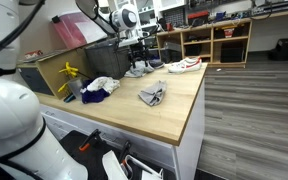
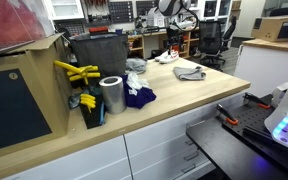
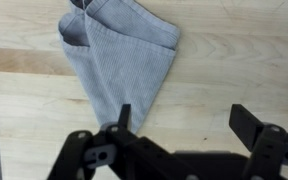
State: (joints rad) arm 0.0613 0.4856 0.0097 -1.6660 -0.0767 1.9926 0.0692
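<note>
**Pincer released above folded grey cloth**

Pincer (image 3: pixel 182 128): the jaws stand wide apart with nothing between them. Both dark fingers (image 3: pixel 119 120) enter from the lower edge of the wrist view.

Grey cloth (image 3: pixel 119 60): it lies flat on the light wooden tabletop (image 3: pixel 234 70), in the upper centre-left of the wrist view.
- Shape: folded into a wedge with a fine ribbed weave.
- Pointing: the broad end, with two rounded folds, faces the upper edge of the frame. The narrow tip points to the lower centre.
- Tip: in the picture it ends right at the nearer finger. The wrist view does not show whether they touch.
- Long axis: nearly top to bottom of the frame.

Exterior views: the cloth (image 1: pixel 152 95) sits near the middle of the frame, close to the tabletop's right-hand edge. The pincer (image 1: pixel 135 44) hangs in the upper centre, above and behind the cloth and clear of it. In an exterior view the cloth (image 2: pixel 189 72) lies right of centre.

Other items:
- a white shoe with red trim (image 1: pixel 184 65), beyond the cloth;
- a heap of blue and white cloths (image 1: pixel 99 88), left of centre;
- a yellow object (image 1: pixel 69 72), at the left;
- a metal can (image 2: pixel 111 95), beside a dark bin (image 2: pixel 96 55).

Writing: any lettering on the shoe or the can is too small to read.
</note>
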